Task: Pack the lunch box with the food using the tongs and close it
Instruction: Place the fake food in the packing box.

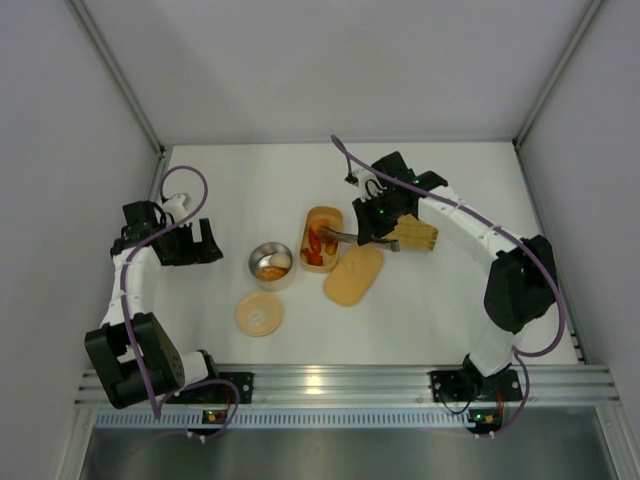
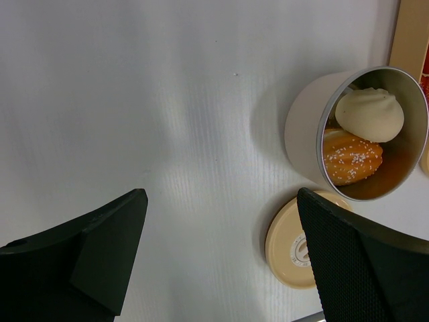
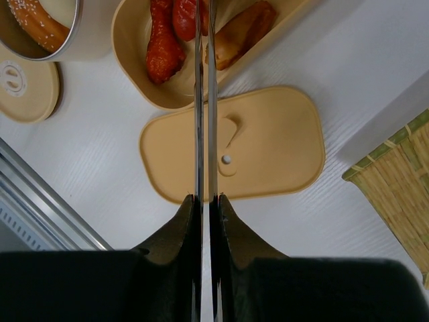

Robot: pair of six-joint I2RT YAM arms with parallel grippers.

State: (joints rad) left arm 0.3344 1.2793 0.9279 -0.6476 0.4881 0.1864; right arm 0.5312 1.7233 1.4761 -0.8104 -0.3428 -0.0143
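Holding the slim metal tongs (image 3: 204, 100) squeezed nearly together, the right pincer (image 3: 204, 201) sits just right of the open lunch box (image 3: 127, 54). The tongs point left across the box's far-to-near long axis, tips over the orange food at the far end. Its flat lid (image 3: 268, 147) lies on the surface (image 3: 100, 154) just near-right, nearer this arm. The left pincer (image 2: 221, 225), jaws wide apart, hovers left of the steel tin (image 2: 301, 134).

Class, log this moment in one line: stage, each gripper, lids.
stage: packing | right gripper: shut on tongs, reaching into lunch box | left gripper: open, empty | flat lid, tan lid: off
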